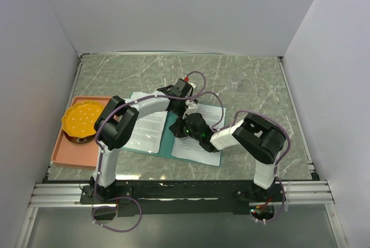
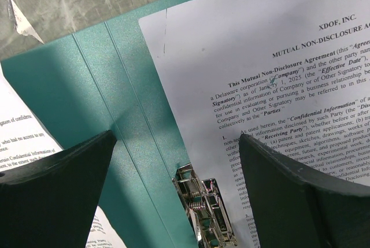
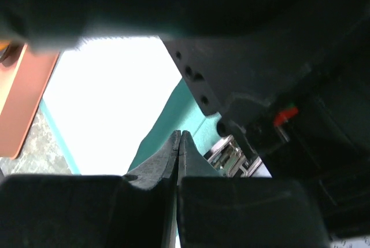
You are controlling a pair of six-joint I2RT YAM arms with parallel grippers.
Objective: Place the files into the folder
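The teal folder [image 1: 167, 138] lies open in the middle of the table. Printed white sheets lie on both halves: one on the left [image 1: 147, 126] and one on the right [image 1: 202, 147]. In the left wrist view the folder [image 2: 98, 86] shows its spine creases, the metal clip [image 2: 202, 213] and a printed sheet [image 2: 260, 57] beside the clip. My left gripper [image 2: 176, 138] is open, hovering just above the spine and clip, also seen from above [image 1: 186, 108]. My right gripper [image 3: 180, 137] is shut, tips low over the folder [image 3: 167, 126] near the clip [image 3: 231, 155], and empty as far as shows.
A salmon-orange tray [image 1: 69, 152] sits at the left edge with a yellow perforated bowl [image 1: 84, 119] in it. A small clear object [image 1: 233, 84] lies on the marble table behind the folder. White walls stand on three sides.
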